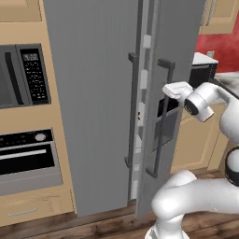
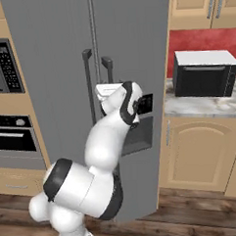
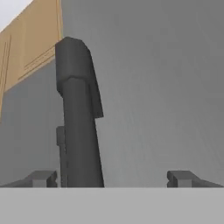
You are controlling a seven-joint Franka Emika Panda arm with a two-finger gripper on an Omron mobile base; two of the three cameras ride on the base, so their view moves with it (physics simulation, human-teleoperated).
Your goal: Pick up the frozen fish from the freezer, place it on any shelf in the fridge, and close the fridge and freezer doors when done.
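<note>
Pincer with fingers spread wide and empty, levelled at the freezer door, which stands slightly ajar beside the fridge door. In the hand view the door's vertical bar handle rises between the fingertips, toward ten o'clock of their midpoint, near the left fingertip. The frozen fish presumably lies behind this door.

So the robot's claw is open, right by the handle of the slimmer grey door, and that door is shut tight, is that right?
Not quite. The gripper is open beside the handle of the slimmer door, but that door is not shut tight: the left base view shows it standing ajar, with pale shelf edges visible in the gap.
</note>
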